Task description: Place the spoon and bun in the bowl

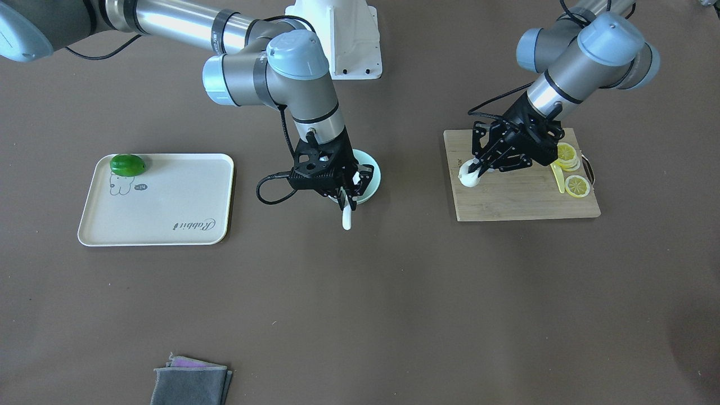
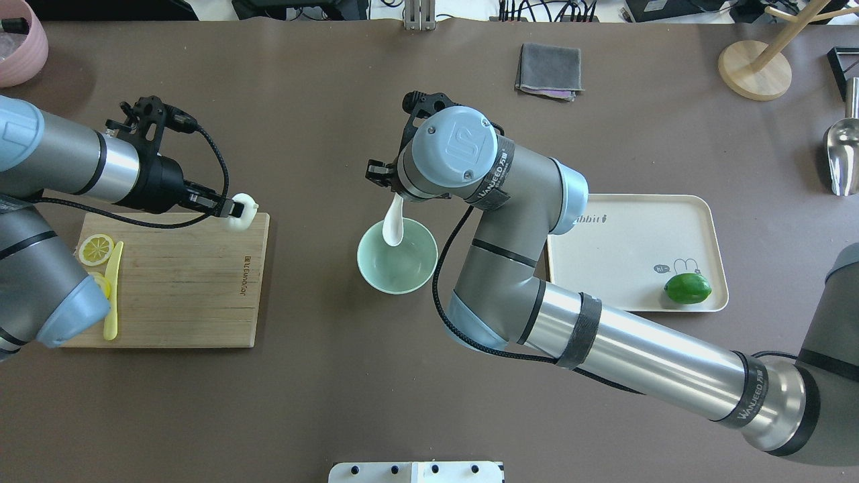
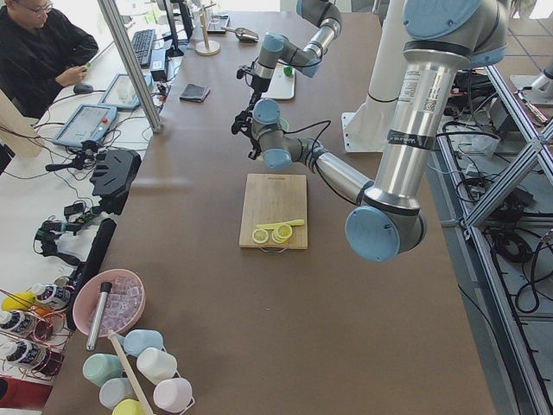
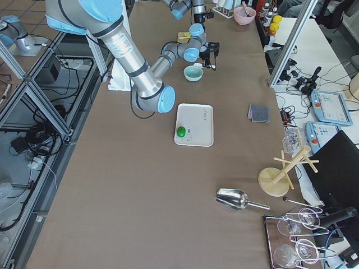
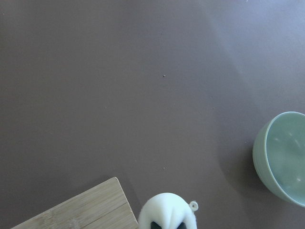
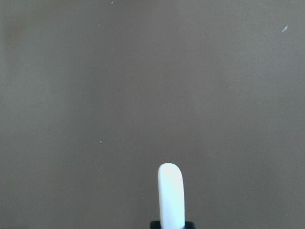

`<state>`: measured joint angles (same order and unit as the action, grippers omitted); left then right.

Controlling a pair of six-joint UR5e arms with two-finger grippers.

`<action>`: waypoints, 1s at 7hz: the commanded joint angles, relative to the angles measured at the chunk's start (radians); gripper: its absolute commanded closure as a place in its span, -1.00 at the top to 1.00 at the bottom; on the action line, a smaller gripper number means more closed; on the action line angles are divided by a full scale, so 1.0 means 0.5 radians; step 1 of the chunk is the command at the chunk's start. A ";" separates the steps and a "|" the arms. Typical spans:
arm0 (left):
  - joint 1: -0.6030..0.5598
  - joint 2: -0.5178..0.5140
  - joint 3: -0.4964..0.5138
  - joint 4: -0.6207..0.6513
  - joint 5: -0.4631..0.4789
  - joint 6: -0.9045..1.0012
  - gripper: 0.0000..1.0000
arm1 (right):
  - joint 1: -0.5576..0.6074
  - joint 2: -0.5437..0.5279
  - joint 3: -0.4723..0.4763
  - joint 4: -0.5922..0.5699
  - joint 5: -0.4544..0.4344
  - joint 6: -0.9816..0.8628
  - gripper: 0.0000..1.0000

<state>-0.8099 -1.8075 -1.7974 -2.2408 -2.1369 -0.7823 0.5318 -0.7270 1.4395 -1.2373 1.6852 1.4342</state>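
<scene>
My left gripper [image 2: 231, 208] is shut on the white bun [image 2: 243, 212] at the corner of the wooden cutting board nearest the bowl. The bun also shows in the front view [image 1: 468, 178] and at the bottom of the left wrist view [image 5: 167, 212]. My right gripper [image 1: 349, 197] is shut on the white spoon [image 2: 393, 225], which hangs down over the far side of the mint-green bowl [image 2: 397, 268]. The spoon's end shows in the right wrist view [image 6: 170, 195]. The bowl also shows in the left wrist view [image 5: 286, 157], to the right of the bun.
The cutting board [image 2: 181, 282] carries lemon slices [image 2: 96, 248] and a yellow knife [image 2: 113, 288]. A cream tray [image 2: 631, 235] with a green lime [image 2: 687, 288] lies right of the bowl. A grey cloth [image 2: 550, 70], a wooden stand [image 2: 755, 67] and a metal scoop [image 2: 842, 154] lie at the far side.
</scene>
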 commanded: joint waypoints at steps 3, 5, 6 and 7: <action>0.000 -0.042 0.005 0.036 0.000 -0.006 -1.00 | -0.066 -0.028 -0.004 0.002 -0.005 -0.018 1.00; 0.006 -0.191 0.014 0.131 0.000 -0.177 -1.00 | 0.037 -0.034 0.057 -0.016 0.199 -0.043 1.00; 0.055 -0.305 0.054 0.131 0.006 -0.318 -1.00 | 0.132 -0.058 0.078 -0.023 0.304 -0.091 1.00; 0.180 -0.461 0.127 0.131 0.037 -0.471 -1.00 | 0.248 -0.146 0.182 -0.132 0.457 -0.253 1.00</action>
<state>-0.7767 -1.9519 -1.7694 -2.1792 -2.1314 -0.9273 0.5895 -0.7610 1.4833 -1.2585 1.8262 1.3806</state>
